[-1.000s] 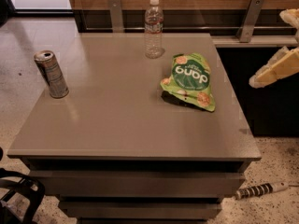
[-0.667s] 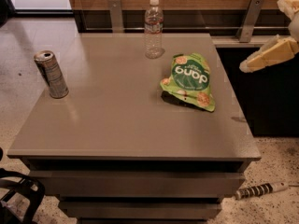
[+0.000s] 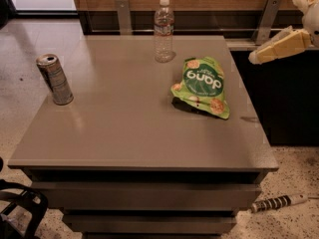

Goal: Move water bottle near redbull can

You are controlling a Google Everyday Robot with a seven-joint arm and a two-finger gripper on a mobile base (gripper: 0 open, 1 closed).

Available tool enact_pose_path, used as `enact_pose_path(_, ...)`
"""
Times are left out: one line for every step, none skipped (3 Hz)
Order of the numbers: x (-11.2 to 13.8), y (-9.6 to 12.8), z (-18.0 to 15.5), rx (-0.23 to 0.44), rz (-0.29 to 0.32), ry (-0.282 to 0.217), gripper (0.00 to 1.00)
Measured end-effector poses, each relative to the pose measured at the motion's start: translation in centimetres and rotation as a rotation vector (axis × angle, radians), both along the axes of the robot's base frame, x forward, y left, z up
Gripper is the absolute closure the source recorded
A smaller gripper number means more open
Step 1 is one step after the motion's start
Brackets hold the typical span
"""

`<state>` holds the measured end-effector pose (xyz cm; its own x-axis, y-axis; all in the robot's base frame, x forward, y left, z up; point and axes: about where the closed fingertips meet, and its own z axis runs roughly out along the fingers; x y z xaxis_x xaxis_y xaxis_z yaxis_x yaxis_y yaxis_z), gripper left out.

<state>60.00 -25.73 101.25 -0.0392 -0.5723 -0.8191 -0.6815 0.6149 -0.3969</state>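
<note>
The water bottle [image 3: 163, 30] stands upright at the far edge of the grey table [image 3: 124, 133], clear with a white cap and a thin reddish band. The redbull can [image 3: 55, 79] stands upright near the table's left edge, silver and blue-grey, far from the bottle. My gripper [image 3: 277, 46] is pale yellow and hangs in the air off the table's far right corner, well to the right of the bottle. It holds nothing.
A green snack bag [image 3: 203, 85] lies on the table right of centre, between the bottle and my gripper. Metal brackets [image 3: 122, 15] and a wooden wall run behind the table. A striped object [image 3: 279, 202] lies on the floor at lower right.
My gripper has moved up and to the left, closer to the table's far right corner. The bottle, can and bag have not moved.
</note>
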Motion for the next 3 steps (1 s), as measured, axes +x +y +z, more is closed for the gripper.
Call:
enact_pose_path(2.3,2.0,-0.2,0.015,0.041,0.0,0.0)
enact_pose_path(5.5,5.1,-0.4,0.044,0.099,-0.014,0.0)
enact_pose_path(8.0,7.9,-0.8,0.071,0.141,-0.021,0.0)
